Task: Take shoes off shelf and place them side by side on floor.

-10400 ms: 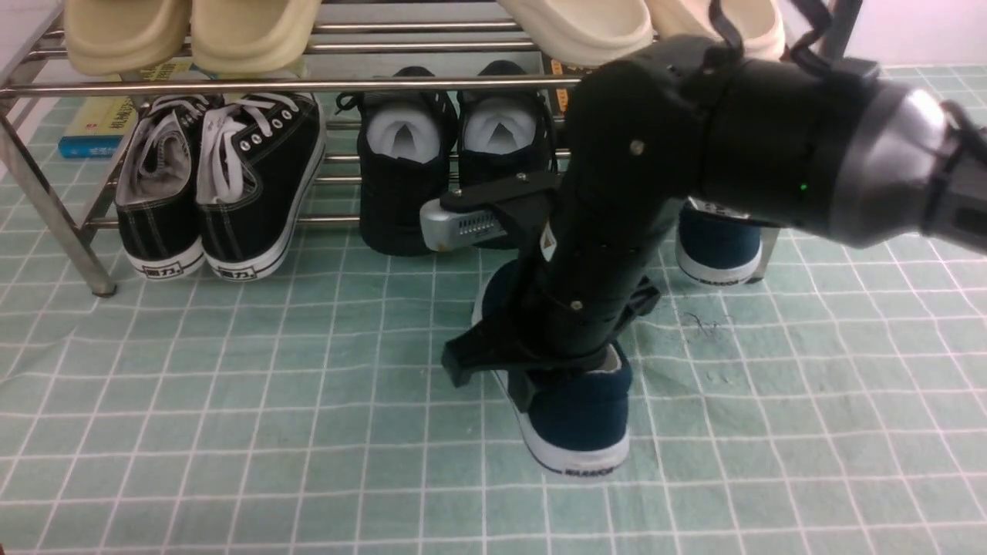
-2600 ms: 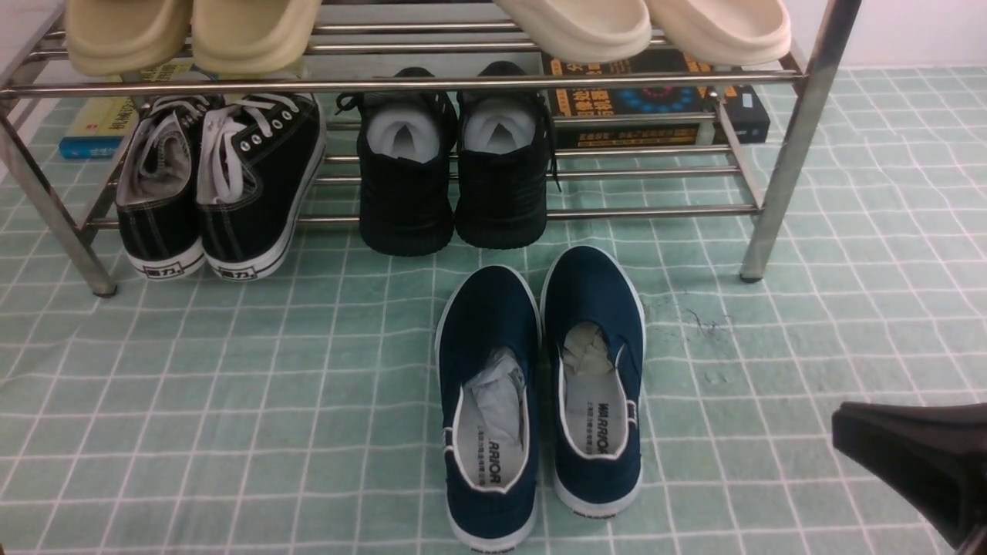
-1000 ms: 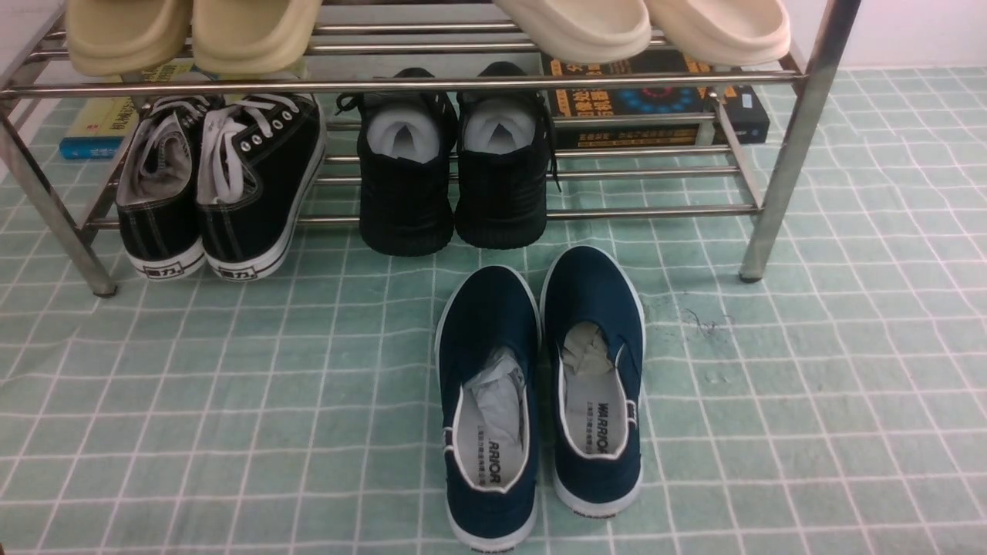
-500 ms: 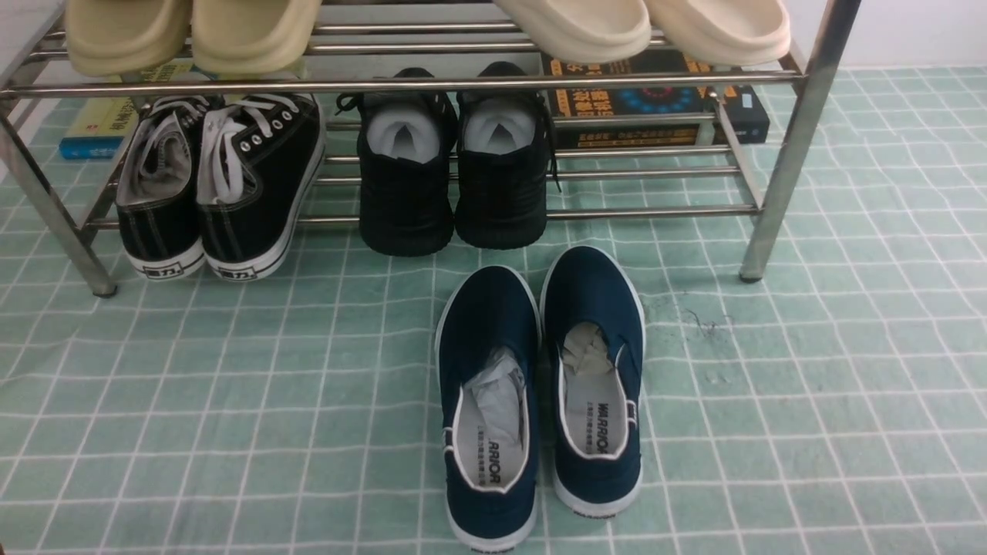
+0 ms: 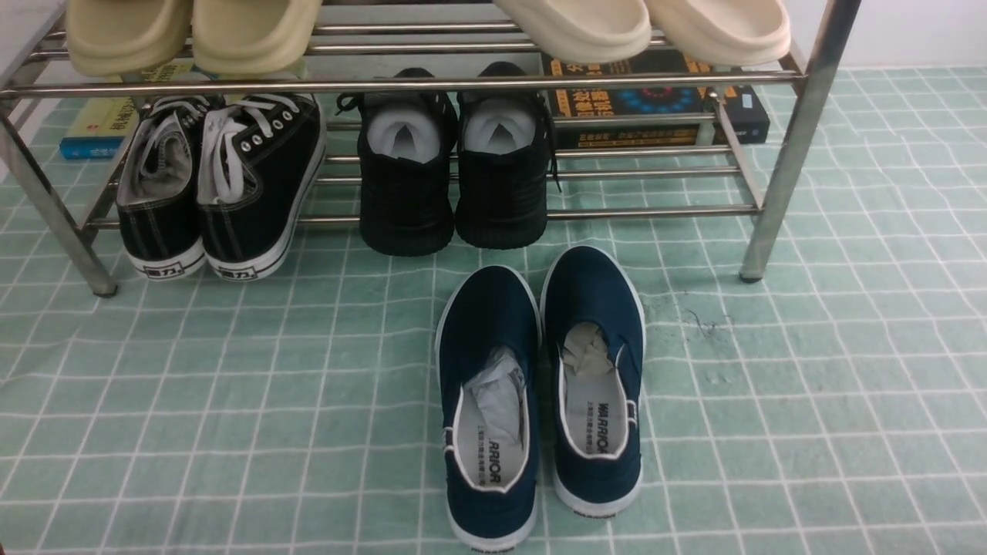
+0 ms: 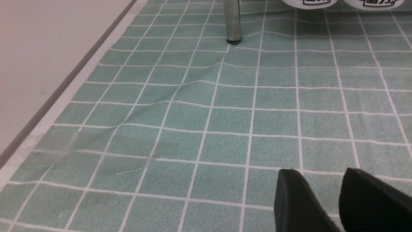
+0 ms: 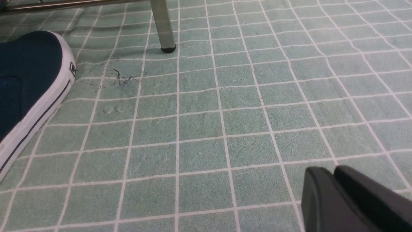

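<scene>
Both navy shoes stand side by side on the pale green floor (image 5: 231,401), toes toward the shelf (image 5: 432,83): the left shoe (image 5: 487,324) and the right shoe (image 5: 592,293), each with paper stuffing. The right wrist view catches one shoe's toe (image 7: 25,80) beside a shelf leg (image 7: 163,25). My right gripper (image 7: 333,170) hovers over bare floor away from that shoe, fingers pressed together and empty. My left gripper (image 6: 322,175) is over bare floor near another shelf leg (image 6: 233,19), with a narrow gap between its fingers and nothing in it. Neither arm shows in the front view.
Black lace-up sneakers (image 5: 224,185) and all-black shoes (image 5: 455,185) sit on the lower tier, beige slippers (image 5: 193,31) on the upper one. Books (image 5: 655,100) lie behind the rack. The cloth ends at a pale bare surface (image 6: 38,48) to the left.
The right arm set down the shoe it was holding, fetched the second shoe beside it, then withdrew out of the front view. Nothing has moved there in the last second.
</scene>
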